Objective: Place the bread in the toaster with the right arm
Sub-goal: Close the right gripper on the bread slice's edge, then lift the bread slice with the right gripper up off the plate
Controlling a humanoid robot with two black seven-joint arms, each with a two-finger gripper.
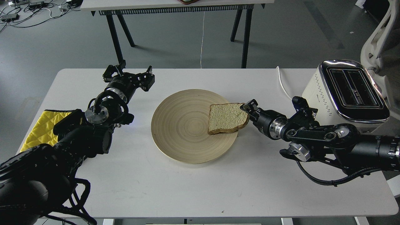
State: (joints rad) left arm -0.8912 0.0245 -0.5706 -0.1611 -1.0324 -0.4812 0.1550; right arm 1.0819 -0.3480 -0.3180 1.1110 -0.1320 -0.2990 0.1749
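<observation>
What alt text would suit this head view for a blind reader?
The right hand meets the right edge of the bread on a round wooden plate. A toaster stands right; the open left hand waits left.

Bread [225, 118] on R side of round wooden plate [178, 125], R gripper [247, 109] at its R edge, closed on crust; toaster [347, 92] far R, slots empty; L gripper [129, 75] spread, above table [200, 193].
</observation>
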